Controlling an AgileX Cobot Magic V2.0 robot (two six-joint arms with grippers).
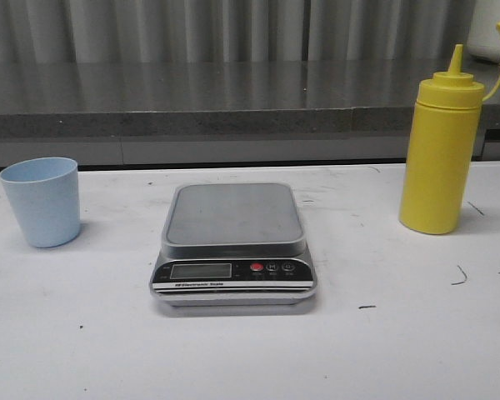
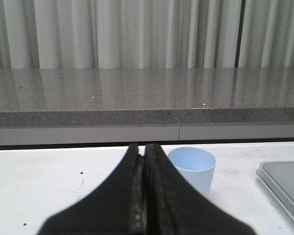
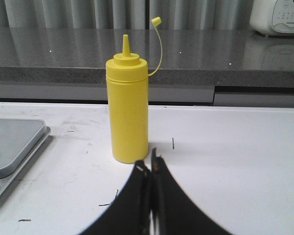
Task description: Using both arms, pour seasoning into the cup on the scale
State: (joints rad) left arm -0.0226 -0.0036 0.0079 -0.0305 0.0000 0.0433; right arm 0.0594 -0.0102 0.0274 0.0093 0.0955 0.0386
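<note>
The light blue cup (image 1: 42,202) stands upright and empty on the white table at the left. The scale (image 1: 235,244) sits in the middle with a bare steel platform. The yellow seasoning bottle (image 1: 440,148) stands upright at the right, its tip cover hanging off on its tether. Neither arm shows in the front view. In the left wrist view my left gripper (image 2: 143,147) is shut and empty, short of the cup (image 2: 192,168). In the right wrist view my right gripper (image 3: 150,159) is shut and empty, just short of the bottle (image 3: 128,111).
A grey stone counter ledge (image 1: 233,100) runs along the back behind the table, with a pleated curtain above it. A white appliance (image 3: 277,15) stands on the counter at the far right. The scale's edge shows in both wrist views (image 2: 284,183) (image 3: 14,147).
</note>
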